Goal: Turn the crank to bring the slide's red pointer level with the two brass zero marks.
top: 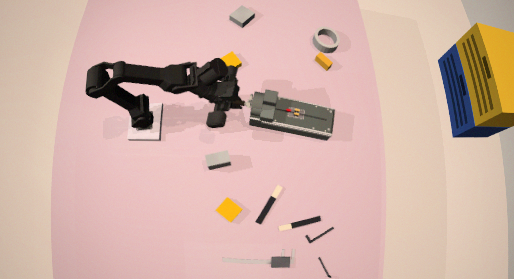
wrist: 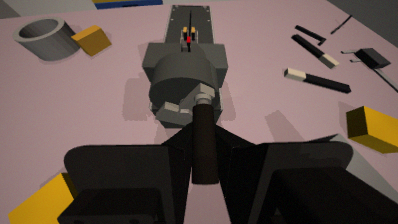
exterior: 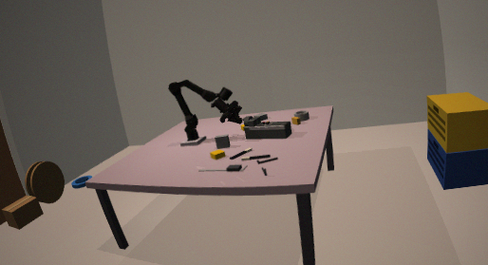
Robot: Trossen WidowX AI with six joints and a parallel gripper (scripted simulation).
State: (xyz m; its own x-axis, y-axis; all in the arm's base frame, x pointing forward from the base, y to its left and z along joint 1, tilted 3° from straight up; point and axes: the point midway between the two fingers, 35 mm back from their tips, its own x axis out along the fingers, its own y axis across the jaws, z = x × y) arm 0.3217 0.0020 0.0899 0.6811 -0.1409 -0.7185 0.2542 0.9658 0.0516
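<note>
The machine is a long dark grey-green box (top: 312,125) (exterior: 268,131) (wrist: 172,25) with a round grey housing (wrist: 180,75) at the end facing the arm. The crank's dark brown handle (wrist: 204,160) points back towards the wrist camera. My gripper (top: 243,104) (exterior: 241,122) (wrist: 201,127) is shut on that handle. The red pointer (top: 288,110) (wrist: 189,39) sits in the slot on the box top. Two brass marks (top: 297,110) (wrist: 185,33) flank the slot. The pointer is a little on the housing side of the marks, not level with them.
A grey ring (top: 326,49) (wrist: 52,46) and an orange block (top: 323,61) (wrist: 92,40) lie beyond the machine. A yellow block (top: 231,59) is beside the gripper. A grey block (top: 218,159), another yellow block (top: 229,209) and several dark tools lie to the other side.
</note>
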